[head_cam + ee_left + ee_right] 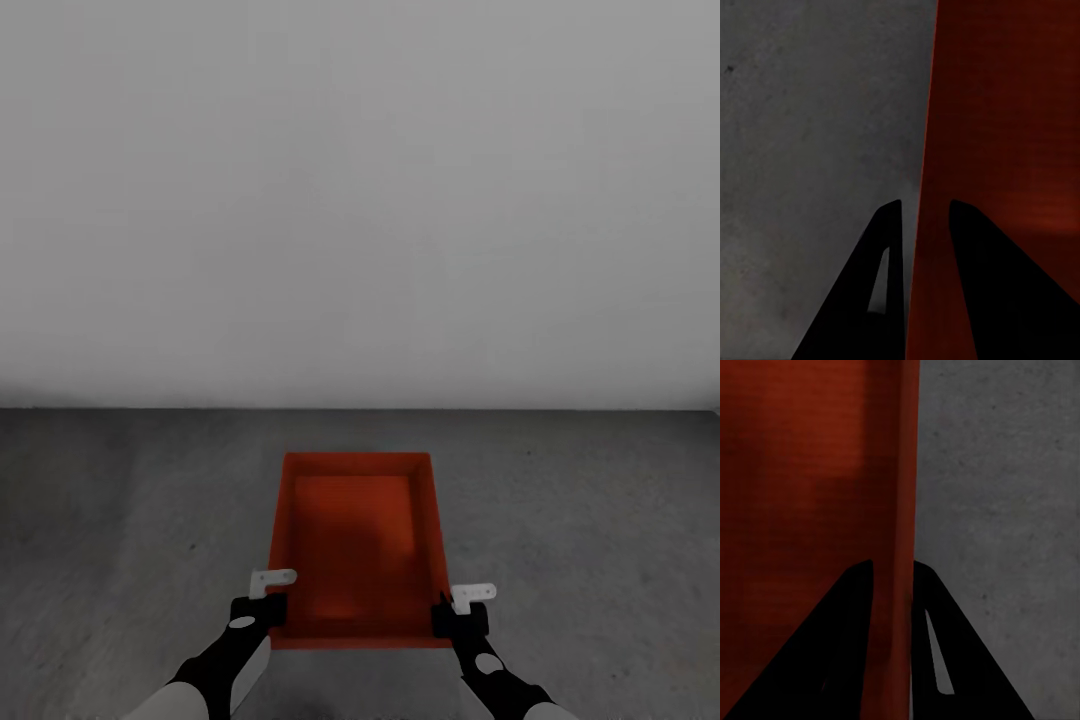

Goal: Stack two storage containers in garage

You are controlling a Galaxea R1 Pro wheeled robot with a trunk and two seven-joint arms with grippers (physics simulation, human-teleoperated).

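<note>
Nearest, left gripper (pixel 262 600) and right gripper (pixel 462 612) each clamped on a side wall of one storage container (pixel 355 545), a finger inside and one outside. Container low over or on the garage floor (pixel 120 520), before the white wall (pixel 360 200). Probably first bin delivered; second and stacking remaining. No readable writing.

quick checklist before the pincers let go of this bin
1. Left pincer straddles the storage container's side wall: ok.
2. Right pincer straddles the opposite wall: ok.
3. Container sits over the dark grey floor, short of the white wall: ok.
4. Container lies level and square to the robot: ok.
5. Container's base resting on the floor: cannot tell.
6. Second container in place for stacking: cannot tell.
</note>
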